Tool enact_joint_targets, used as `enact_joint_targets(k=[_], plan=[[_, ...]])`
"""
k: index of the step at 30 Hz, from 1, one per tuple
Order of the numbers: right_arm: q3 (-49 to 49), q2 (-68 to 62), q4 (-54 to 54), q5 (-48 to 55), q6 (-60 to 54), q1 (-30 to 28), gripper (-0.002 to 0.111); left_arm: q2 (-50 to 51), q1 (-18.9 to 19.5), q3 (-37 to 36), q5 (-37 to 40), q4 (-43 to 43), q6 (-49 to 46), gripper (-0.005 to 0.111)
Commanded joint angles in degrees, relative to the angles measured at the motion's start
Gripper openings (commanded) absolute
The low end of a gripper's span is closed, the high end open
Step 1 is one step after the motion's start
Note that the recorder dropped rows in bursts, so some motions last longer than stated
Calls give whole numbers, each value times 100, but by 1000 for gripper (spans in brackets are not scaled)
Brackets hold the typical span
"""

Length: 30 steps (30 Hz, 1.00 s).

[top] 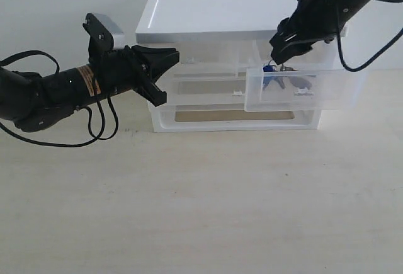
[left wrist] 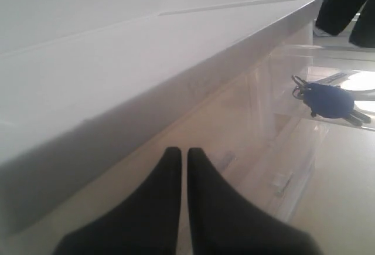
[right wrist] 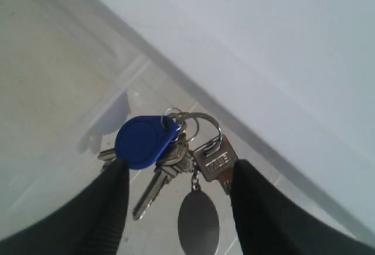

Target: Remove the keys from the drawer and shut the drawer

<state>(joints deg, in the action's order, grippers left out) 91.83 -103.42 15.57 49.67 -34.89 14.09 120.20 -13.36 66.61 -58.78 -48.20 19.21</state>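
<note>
Right gripper (right wrist: 179,172) straddles keys (right wrist: 143,142) (organizer top (right wrist: 263,61) close beside).

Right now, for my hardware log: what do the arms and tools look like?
The left arm and right arm are matte black, with black cables looping off them. The left arm wears a tan band and a silver-topped block. The left tool and right tool have black tapered fingers.

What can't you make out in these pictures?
Exterior view: the silver keys with round blue fob are blurred behind the front of the translucent plastic drawer.
Right wrist view: lettering stamped on one key is too small; whether the black right gripper touches the keys is unclear.
</note>
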Motion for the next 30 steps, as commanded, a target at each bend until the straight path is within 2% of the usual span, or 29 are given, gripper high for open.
enact_joint_targets(k=[1, 7, 22, 23, 28, 30], plan=[[25, -301, -24, -204, 18, -27, 49, 23, 12, 42, 183, 188, 49, 4], [25, -581, -54, -312, -37, -27, 68, 23, 12, 42, 183, 188, 49, 4], [25, -857, -466, -741, 152, -27, 67, 23, 12, 42, 183, 188, 49, 4], [25, -871, -497, -766, 152, -27, 65, 23, 12, 42, 183, 188, 49, 4], [25, -991, -675, -788, 192, -27, 32, 23, 12, 42, 183, 198, 48, 4], [25, -970, -675, -788, -37, -27, 8, 23, 12, 42, 183, 209, 48, 4]])
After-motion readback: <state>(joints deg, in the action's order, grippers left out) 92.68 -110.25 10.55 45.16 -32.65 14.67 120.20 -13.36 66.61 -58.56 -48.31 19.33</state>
